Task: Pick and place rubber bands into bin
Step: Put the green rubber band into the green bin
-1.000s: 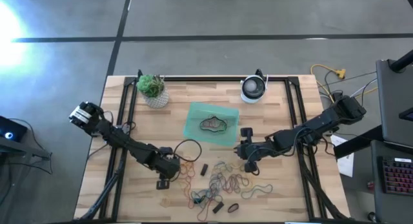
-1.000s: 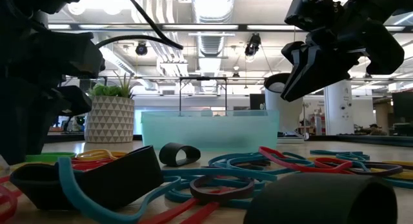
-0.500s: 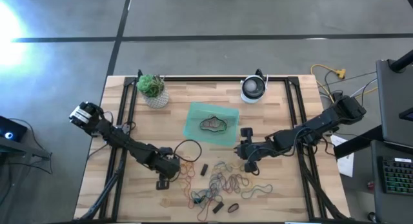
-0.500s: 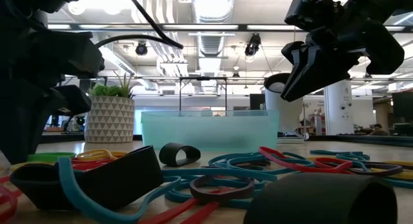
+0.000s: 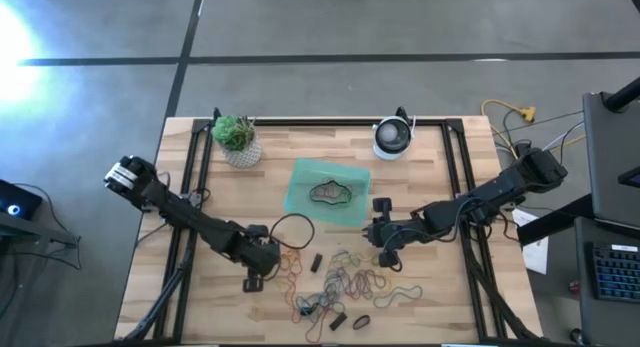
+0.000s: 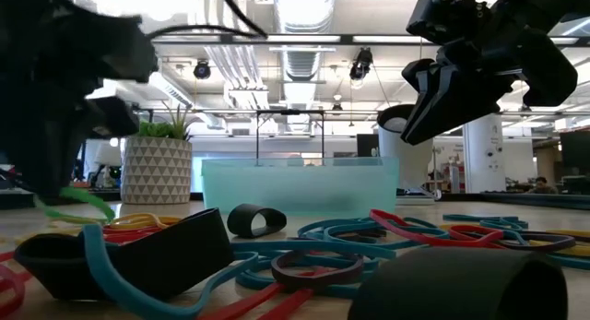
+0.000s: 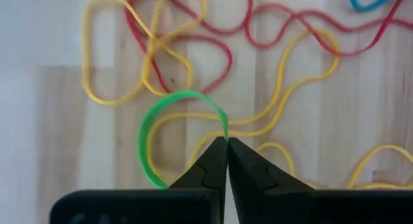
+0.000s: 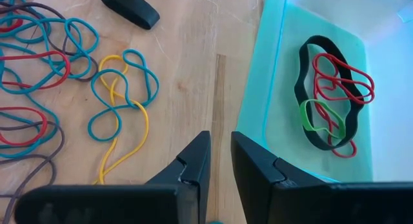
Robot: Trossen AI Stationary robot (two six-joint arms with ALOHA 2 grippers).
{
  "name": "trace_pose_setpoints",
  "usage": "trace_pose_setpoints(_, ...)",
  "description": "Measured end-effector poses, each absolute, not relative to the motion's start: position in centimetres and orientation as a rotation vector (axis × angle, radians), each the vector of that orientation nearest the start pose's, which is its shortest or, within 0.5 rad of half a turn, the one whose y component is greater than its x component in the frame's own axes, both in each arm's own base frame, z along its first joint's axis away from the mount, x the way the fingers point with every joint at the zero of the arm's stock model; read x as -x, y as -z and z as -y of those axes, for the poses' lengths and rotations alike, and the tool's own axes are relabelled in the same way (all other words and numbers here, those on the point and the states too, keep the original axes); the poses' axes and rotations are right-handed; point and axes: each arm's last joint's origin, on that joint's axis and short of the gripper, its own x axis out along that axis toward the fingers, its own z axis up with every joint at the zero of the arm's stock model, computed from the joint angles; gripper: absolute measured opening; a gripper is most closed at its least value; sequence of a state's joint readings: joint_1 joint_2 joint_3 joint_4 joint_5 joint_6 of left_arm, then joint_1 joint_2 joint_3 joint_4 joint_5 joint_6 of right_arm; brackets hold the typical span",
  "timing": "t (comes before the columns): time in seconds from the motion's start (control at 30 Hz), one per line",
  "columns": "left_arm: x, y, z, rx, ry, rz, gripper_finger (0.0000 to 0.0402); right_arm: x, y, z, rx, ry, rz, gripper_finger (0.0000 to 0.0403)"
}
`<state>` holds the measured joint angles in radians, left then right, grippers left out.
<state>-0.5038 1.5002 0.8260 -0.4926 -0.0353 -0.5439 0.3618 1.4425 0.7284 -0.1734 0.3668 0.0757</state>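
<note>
The left gripper (image 7: 226, 141) is pinched tight on a green band (image 7: 150, 130), lifted off the table (image 5: 420, 187) at the left edge of the band pile (image 5: 345, 282). The bin (image 5: 300, 192) sits behind the pile, well apart. The right gripper (image 8: 220, 143), slightly parted and empty, hovers by the bin's near wall; its wrist view shows black, red and green bands inside. A plant pot (image 5: 240, 142) and white device (image 5: 392, 137) stand behind.

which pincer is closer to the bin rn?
Right. The right pincer hovers just off the bin's near right corner; the left pincer, shut on a green rubber band, sits farther off, toward the table's front left.
</note>
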Motion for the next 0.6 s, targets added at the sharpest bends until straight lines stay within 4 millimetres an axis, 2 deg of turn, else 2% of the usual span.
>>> trace_pose_setpoints(0.2, -23.9, -19.2, 12.5, 0.083, 0.065, -1.077, 0.0, -25.6, -17.6, -8.6, 0.245, 0.036, -0.828, 0.0057)
trace_pose_setpoints(0.6, -25.8, -23.3, 10.2, -0.216, -0.159, -0.834, 0.0, -25.6, -17.6, -8.6, 0.245, 0.036, -0.828, 0.0057)
